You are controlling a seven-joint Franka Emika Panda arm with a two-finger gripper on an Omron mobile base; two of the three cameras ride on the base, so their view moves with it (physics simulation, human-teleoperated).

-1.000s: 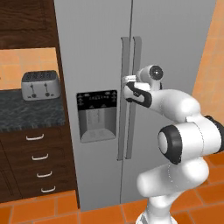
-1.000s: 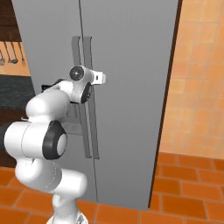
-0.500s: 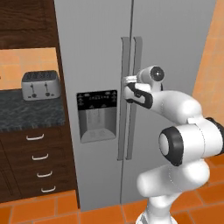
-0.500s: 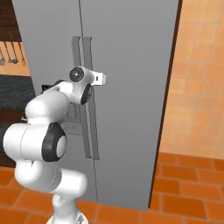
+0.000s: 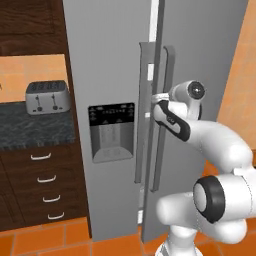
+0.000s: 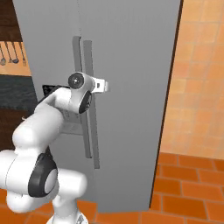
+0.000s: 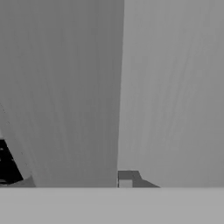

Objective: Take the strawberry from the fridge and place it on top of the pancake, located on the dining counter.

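We see our gripper [image 5: 154,101] clamped shut on the right-hand door handle [image 5: 161,117] of the grey fridge [image 5: 107,75], that door standing slightly ajar, with a toaster [image 5: 47,96] on the dark worktop [image 5: 30,132] to the left

- Closed now around the right-door handle [image 5: 168,70]: gripper [image 5: 154,98], whose jaws were already closed a second ago.
- Swung a little way out from the fridge [image 5: 105,60]: right door [image 5: 205,45], flush with the left one before.
- Opened between the two doors: a narrow gap, with a pale strip [image 5: 154,10] at the top and a darker slit near the floor.
- Drawn back toward the base, together with the handle: wrist and gripper [image 6: 104,85], sitting farther from the left door in the left base view.
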